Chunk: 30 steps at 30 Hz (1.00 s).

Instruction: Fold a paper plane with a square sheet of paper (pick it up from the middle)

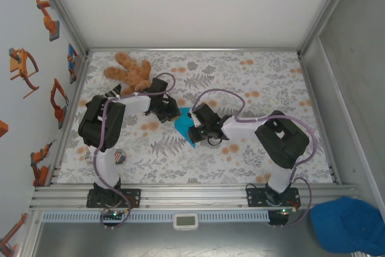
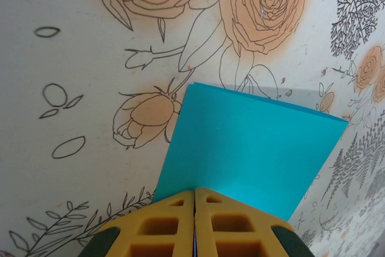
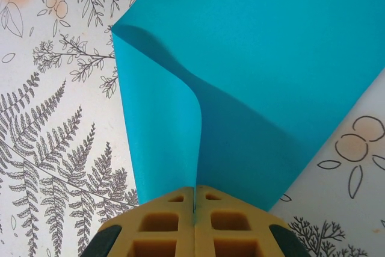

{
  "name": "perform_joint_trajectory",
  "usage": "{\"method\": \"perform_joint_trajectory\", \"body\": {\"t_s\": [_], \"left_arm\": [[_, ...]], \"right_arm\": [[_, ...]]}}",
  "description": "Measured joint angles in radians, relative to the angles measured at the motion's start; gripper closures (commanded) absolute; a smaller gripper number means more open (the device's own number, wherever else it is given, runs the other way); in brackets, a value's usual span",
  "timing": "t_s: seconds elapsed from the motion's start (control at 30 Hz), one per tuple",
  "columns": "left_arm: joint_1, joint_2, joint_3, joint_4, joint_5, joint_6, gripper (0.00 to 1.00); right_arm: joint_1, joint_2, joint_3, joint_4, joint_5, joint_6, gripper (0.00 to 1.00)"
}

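- Table (image 1: 271, 88): floral cloth with rails on every side. The right half and the far strip are open, and the near strip in front of the arm bases is mostly bare.
- Teddy (image 1: 129, 70): sits at the far-left corner, just beyond the left arm's elbow. It's part of the clutter near the work, so swing room on the left is tight.
- Cap (image 1: 349, 224): off the table at near right, out of the way.
- Paper (image 1: 182, 126): mid-table, slightly left of centre, between the two wrists.
  - Left wrist view (image 2: 252, 154): lies flat, with a straight far edge and two clean corners.
  - Right wrist view (image 3: 271, 58): the near flap bows up in a soft curl, with no crease pressed in yet.
- Progress, my read: it's picked up and a fold is under way. No sharp nose or centre crease is visible, so most of the folds are left.
- Left gripper (image 1: 170, 111): pads (image 2: 174, 227) are pressed together, pinching the paper's far-left edge.
- Right gripper (image 1: 195, 130): pads (image 3: 171, 227) are closed tight on the raised flap.
- Clearance: the two wrists are very near each other over the paper, so there's little room to cross or rotate. Pulling right or toward the far side looks free.
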Motion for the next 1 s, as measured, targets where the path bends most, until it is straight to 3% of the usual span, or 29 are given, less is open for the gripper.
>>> {"method": "perform_joint_trajectory", "body": {"t_s": [0.6, 0.77, 0.87, 1.0], "left_arm": [[0.0, 0.006, 0.02, -0.032, 0.005, 0.018, 0.93], [0.0, 0.004, 0.048, -0.075, 0.003, 0.027, 0.87], [0.0, -0.039, 0.052, -0.082, 0.002, 0.032, 0.79], [-0.002, -0.186, -0.009, -0.018, 0.006, 0.006, 0.79]], "right_arm": [[-0.001, 0.005, 0.0, -0.005, 0.0, 0.003, 1.0], [-0.001, 0.006, 0.0, -0.005, 0.0, 0.003, 1.0], [-0.001, 0.006, 0.0, -0.005, 0.0, 0.003, 1.0], [-0.002, 0.006, 0.0, -0.005, 0.0, 0.003, 1.0]]}}
